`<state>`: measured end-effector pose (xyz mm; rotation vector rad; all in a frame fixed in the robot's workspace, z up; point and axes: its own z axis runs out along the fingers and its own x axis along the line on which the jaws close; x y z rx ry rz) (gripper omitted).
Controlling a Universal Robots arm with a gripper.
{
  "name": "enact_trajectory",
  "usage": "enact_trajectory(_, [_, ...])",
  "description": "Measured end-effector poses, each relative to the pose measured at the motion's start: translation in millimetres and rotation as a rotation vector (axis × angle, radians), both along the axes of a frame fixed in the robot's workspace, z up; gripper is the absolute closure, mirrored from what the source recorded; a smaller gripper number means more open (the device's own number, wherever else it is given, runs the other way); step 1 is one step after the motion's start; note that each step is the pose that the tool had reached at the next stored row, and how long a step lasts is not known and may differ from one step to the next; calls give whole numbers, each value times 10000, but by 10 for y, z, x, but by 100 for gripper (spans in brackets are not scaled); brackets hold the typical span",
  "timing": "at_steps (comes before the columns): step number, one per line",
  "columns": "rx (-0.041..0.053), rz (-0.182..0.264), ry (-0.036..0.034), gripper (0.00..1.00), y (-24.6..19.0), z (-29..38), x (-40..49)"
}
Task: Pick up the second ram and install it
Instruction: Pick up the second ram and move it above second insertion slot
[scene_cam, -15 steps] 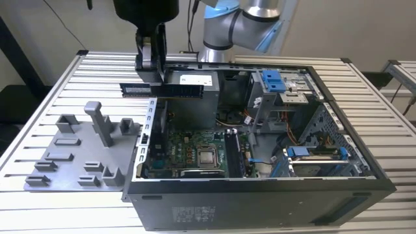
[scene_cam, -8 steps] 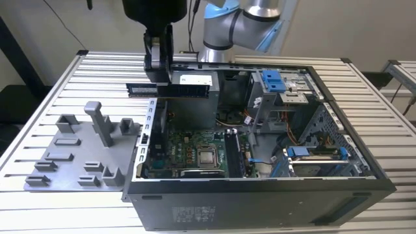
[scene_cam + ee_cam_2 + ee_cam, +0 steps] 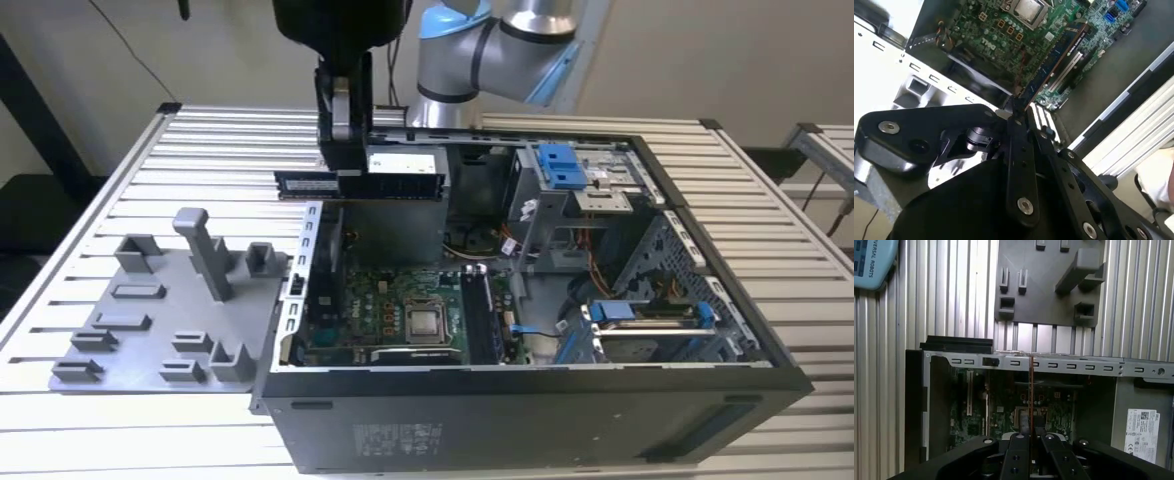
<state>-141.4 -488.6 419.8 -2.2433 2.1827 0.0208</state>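
Above the case (image 3: 534,425), second ram (image 3: 304,184) horizontal

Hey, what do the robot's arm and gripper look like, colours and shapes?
The silver-grey tubular robot arm has rounded joints with light blue caps. The matte black metal gripper has a bulky body and flat, linked finger bars fastened with round silver screws.

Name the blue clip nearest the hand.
The upper blue clip in the exterior view, on the drive cage; the lower blue clip sits farther from the hand.
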Motion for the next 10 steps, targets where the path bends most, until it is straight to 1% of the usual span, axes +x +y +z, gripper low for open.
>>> enact_trajectory(10, [0,62,0,86,0,0,146])
